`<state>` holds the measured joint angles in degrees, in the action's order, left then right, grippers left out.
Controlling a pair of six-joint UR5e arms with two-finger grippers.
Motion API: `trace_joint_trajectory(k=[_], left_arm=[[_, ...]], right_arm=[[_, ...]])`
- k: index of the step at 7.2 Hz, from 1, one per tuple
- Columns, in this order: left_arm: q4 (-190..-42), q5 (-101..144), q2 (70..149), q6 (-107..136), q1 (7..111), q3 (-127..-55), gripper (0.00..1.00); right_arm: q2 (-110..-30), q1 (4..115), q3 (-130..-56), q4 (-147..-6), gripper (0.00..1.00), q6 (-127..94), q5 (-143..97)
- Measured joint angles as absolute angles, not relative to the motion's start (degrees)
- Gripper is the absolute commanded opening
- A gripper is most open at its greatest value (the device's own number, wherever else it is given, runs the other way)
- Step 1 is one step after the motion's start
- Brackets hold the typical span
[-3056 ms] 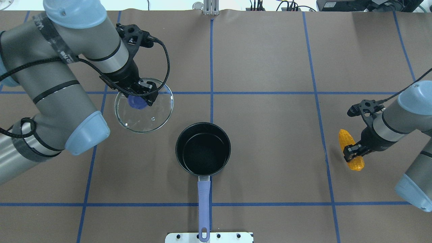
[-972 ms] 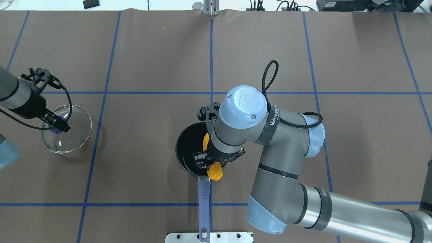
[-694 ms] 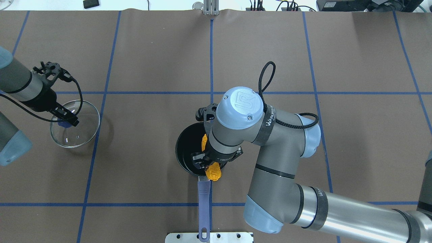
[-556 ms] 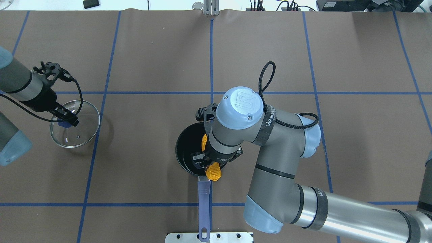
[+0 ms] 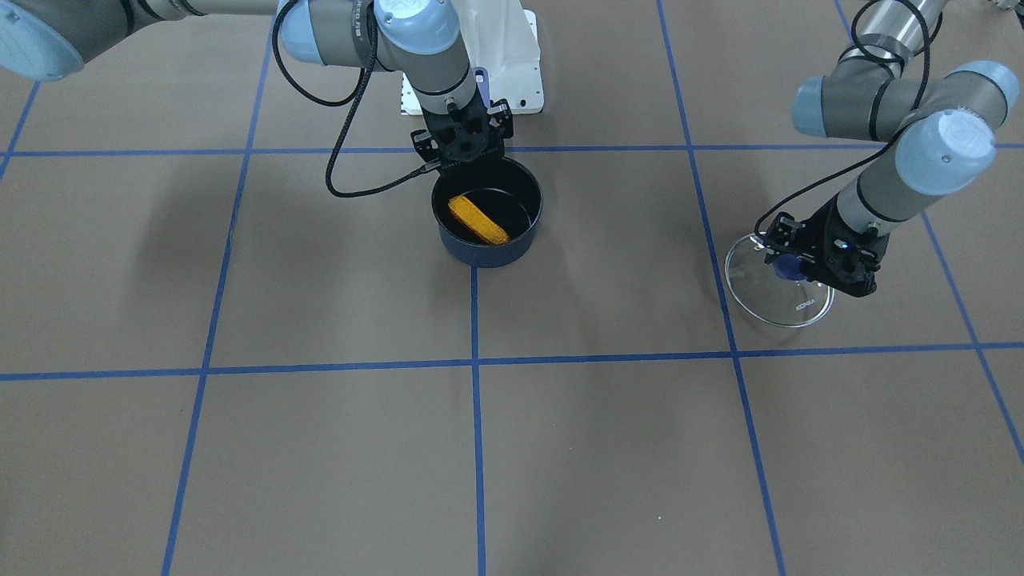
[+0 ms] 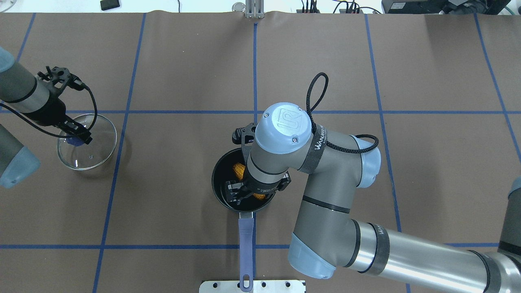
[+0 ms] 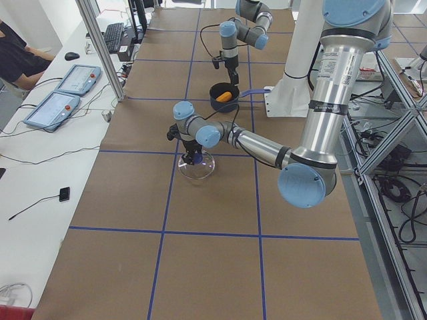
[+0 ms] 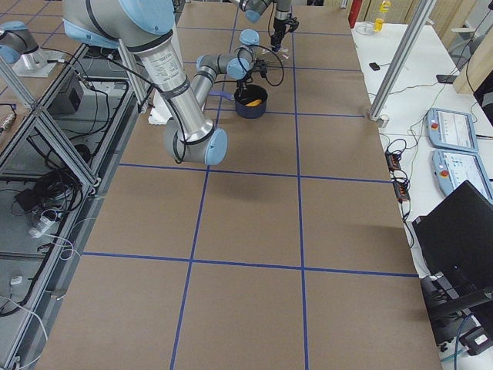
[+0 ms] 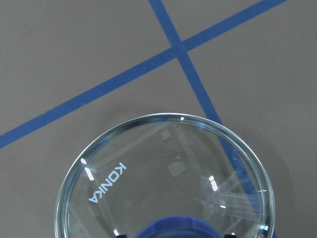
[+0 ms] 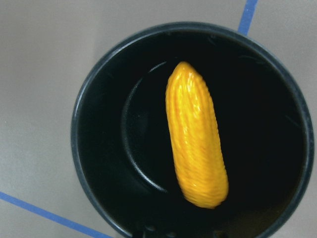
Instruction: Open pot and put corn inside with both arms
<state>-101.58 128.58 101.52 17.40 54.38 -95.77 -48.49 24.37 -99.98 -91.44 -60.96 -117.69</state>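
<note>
Here, on my screens, the corn (image 5: 478, 220) lies flat on the black floor of the pot (image 5: 484, 252), slanted across it and touching no claw. The right claw (image 5: 464, 156) hangs just above the pot's rim on the handle side, spread apart with nothing between its fingers. The pot stands uncovered near the middle of the brown surface (image 5: 320, 448), and its handle (image 6: 245, 232) points toward the robot's base along a line of blue tape (image 6: 255, 81).

Well off to the robot's left, the left claw (image 5: 800, 268) pinches the blue knob (image 9: 181, 228) of the glass lid (image 5: 780, 308). The lid hangs tipped, low over the surface, and I cannot tell from any view whether its rim touches down.

The left wrist camera looks through the glass, which bears the word KONKA, to tape lines crossing just beyond the rim. The right wrist camera looks straight down into the pot, where the cob's narrow end points away from the claw.
</note>
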Motion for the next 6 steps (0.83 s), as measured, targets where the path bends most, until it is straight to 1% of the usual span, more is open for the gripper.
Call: trace_joint_trajectory(k=[1, 4, 5, 6], left_arm=[[-101.58, 128.58, 102.59, 17.24, 54.59, -94.61, 0.79], [-101.99, 128.58, 103.48, 16.43, 54.98, -93.14, 0.81], [-102.01, 128.60, 103.17, 15.44, 55.27, -93.12, 0.97], [-101.98, 128.64, 103.07, 14.96, 55.76, -93.25, 0.99]], right_arm=[[-48.46, 25.41, -100.08, -91.42, 1.00, -60.95, -117.70], [-48.63, 30.79, -101.04, -91.54, 1.00, -60.20, -118.36], [-48.88, 32.33, -101.18, -91.59, 1.00, -60.01, -118.62], [-49.15, 34.30, -101.31, -91.69, 1.00, -59.91, -119.50]])
